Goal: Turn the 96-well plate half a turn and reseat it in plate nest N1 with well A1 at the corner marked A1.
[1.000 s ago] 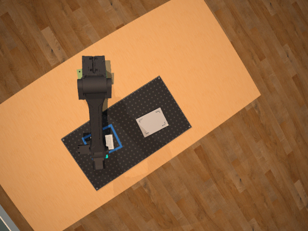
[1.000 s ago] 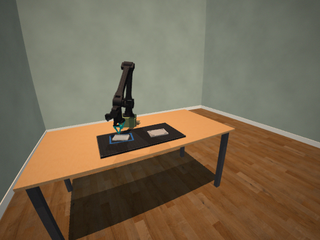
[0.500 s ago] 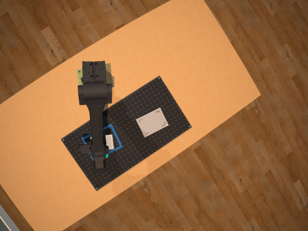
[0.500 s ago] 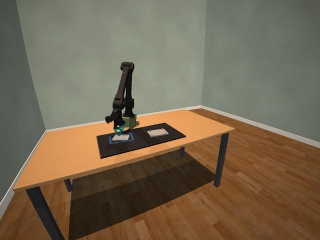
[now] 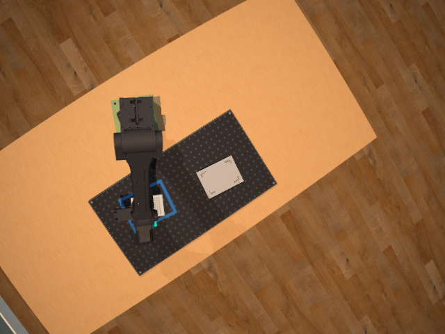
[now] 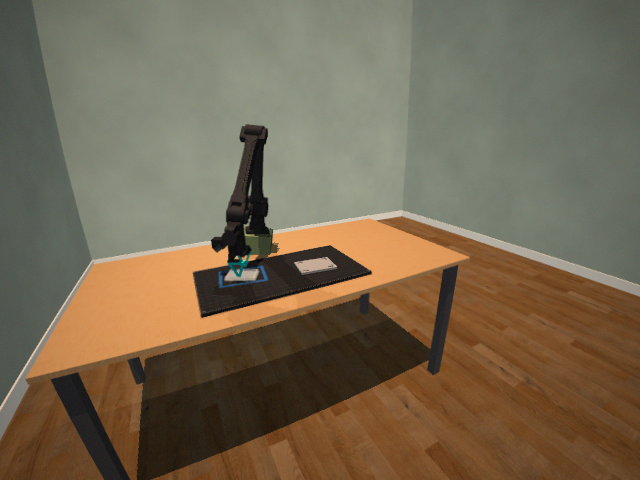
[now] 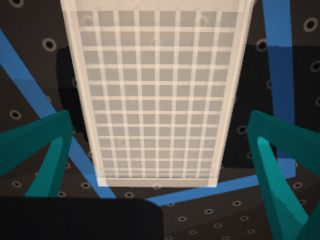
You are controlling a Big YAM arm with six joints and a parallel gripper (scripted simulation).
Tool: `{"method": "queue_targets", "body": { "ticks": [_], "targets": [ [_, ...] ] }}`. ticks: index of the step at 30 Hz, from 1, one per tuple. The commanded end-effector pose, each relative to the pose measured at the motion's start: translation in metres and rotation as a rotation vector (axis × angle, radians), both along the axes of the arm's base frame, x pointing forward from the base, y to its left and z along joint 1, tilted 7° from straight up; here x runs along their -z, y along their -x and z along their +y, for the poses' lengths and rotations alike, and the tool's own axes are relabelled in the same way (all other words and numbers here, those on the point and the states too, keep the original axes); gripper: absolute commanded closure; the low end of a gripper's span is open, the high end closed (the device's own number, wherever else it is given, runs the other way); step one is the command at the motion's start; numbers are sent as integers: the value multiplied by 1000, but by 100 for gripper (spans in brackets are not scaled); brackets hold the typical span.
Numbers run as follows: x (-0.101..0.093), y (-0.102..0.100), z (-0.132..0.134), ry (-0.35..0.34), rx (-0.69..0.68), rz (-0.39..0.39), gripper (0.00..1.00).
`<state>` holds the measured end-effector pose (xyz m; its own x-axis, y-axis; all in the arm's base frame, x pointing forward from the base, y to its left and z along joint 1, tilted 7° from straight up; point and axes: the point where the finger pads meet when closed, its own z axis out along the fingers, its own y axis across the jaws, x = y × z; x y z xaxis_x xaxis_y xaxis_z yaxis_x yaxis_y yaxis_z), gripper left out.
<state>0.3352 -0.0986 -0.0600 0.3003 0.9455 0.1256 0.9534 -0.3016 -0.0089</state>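
While spread wide and gripping nothing, gripper (image 7: pixel 160 165) poised above 96-well plate (image 7: pixel 155 95), one teal finger (image 7: pixel 50 150) either side. Plate flat inside blue taped outline B1 (image 5: pixel 172 201) on black deck (image 5: pixel 215 143). Beyond plate, well apart, nest N1 (image 5: pixel 220 176) bare.

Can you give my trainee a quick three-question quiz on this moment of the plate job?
1. True or false: the 96-well plate is seated in the plate nest N1.
2. The gripper is: A) shut on the plate, B) open with a finger on each side of the plate, C) shut on nothing.
3. What marks the spot where the plate lies?

Key
1. False. It lies inside bench spot B1; the nest holds nothing.
2. B. The teal fingers stand wide, not touching the plate.
3. A blue taped outline on the black deck.
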Motion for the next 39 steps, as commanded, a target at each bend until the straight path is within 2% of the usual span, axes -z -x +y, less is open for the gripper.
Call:
{"method": "queue_targets", "body": {
  "ticks": [1, 12, 13, 14, 22, 23, 39],
  "targets": [
    [9, -2, 3, 2, 1, -3, 0],
    [22, -6, 4, 4, -1, -9, 0],
    [22, -6, 3, 4, 1, -9, 0],
    [13, -13, -3, 11, 1, -27, 0],
    [13, -13, -3, 11, 1, -27, 0],
    [13, -13, -3, 11, 1, -27, 100],
    [13, -13, -3, 11, 1, -27, 100]
  ]
}}
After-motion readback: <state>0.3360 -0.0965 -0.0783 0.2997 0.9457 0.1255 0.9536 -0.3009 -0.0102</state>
